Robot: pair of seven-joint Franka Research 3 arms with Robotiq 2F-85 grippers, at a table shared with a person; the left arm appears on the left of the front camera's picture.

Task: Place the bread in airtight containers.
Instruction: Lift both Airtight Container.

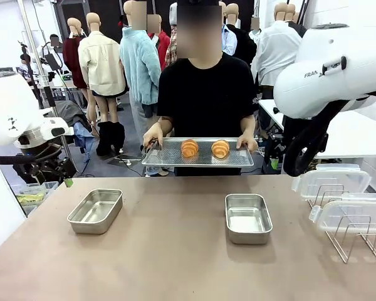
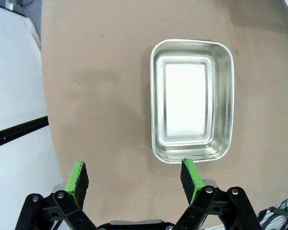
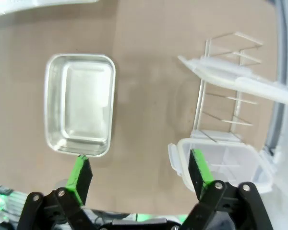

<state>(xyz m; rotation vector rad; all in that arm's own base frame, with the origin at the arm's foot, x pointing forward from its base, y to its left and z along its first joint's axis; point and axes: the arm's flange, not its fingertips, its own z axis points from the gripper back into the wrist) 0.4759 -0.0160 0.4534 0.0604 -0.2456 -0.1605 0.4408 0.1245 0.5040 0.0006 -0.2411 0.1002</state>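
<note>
Two golden-brown croissant rolls (image 1: 189,148) (image 1: 220,148) lie on a perforated metal tray (image 1: 163,157) that a person holds at the table's far edge. Two empty steel tins sit on the brown table: the left tin (image 1: 95,211) (image 2: 192,99) and the right tin (image 1: 247,217) (image 3: 80,103). Their clear lids (image 1: 331,182) (image 1: 351,216) (image 3: 216,160) lean in a wire rack. My left gripper (image 2: 134,179) hangs open above the table beside the left tin. My right gripper (image 3: 140,173) hangs open above bare table between the right tin and the rack.
The wire rack (image 1: 351,235) (image 3: 221,103) stands at the table's right edge. The person's hands (image 1: 153,135) (image 1: 248,140) grip the tray's two ends. White arm housings (image 1: 12,116) (image 1: 332,66) loom at both sides of the front view.
</note>
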